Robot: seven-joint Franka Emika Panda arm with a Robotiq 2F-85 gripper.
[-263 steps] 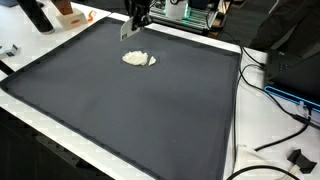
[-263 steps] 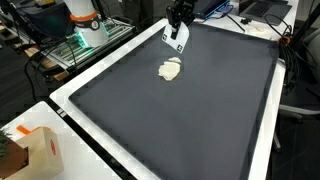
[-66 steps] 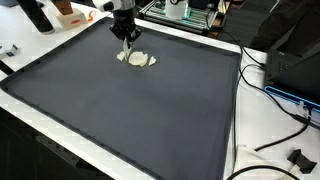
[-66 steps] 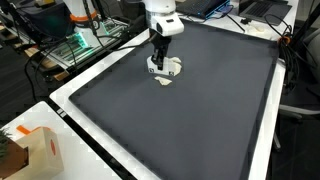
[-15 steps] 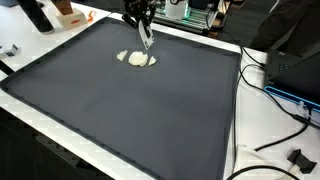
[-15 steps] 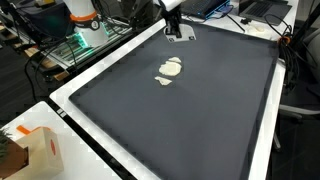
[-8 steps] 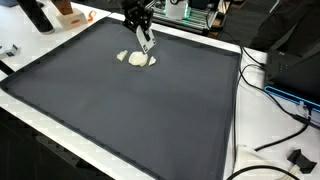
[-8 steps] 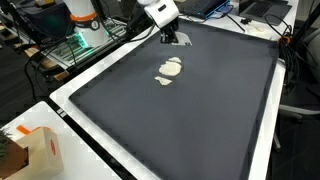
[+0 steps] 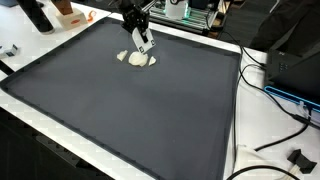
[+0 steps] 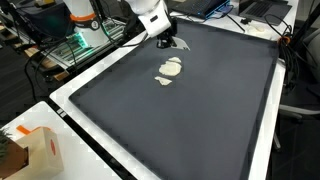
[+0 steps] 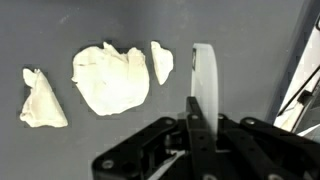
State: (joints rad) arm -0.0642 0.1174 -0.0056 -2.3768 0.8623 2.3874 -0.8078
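Note:
Several pale, crumpled lumps (image 9: 137, 59) lie close together on a dark mat (image 9: 130, 110); the same lumps (image 10: 171, 69) show from another side. In the wrist view a large lump (image 11: 110, 78) sits between two small ones (image 11: 42, 98) (image 11: 161, 62). My gripper (image 9: 140, 40) (image 10: 167, 41) hangs tilted just above and behind them. It is shut on a thin white flat piece (image 11: 205, 85), seen edge-on in the wrist view, rising from between the gripper's (image 11: 200, 112) dark fingers. The piece's tip is beside the right-hand small lump, apart from it.
A white border (image 10: 95, 75) rings the mat. A black bottle (image 9: 35, 15) and orange items stand at one corner, an orange-and-white box (image 10: 35, 150) at the same one. Cables (image 9: 285, 100) and a black plug (image 9: 300, 158) lie beyond the mat's edge. Equipment stands behind the arm.
Over the last second the gripper has come down and tilted toward the lumps, still shut on the white flat piece. The lumps have not moved.

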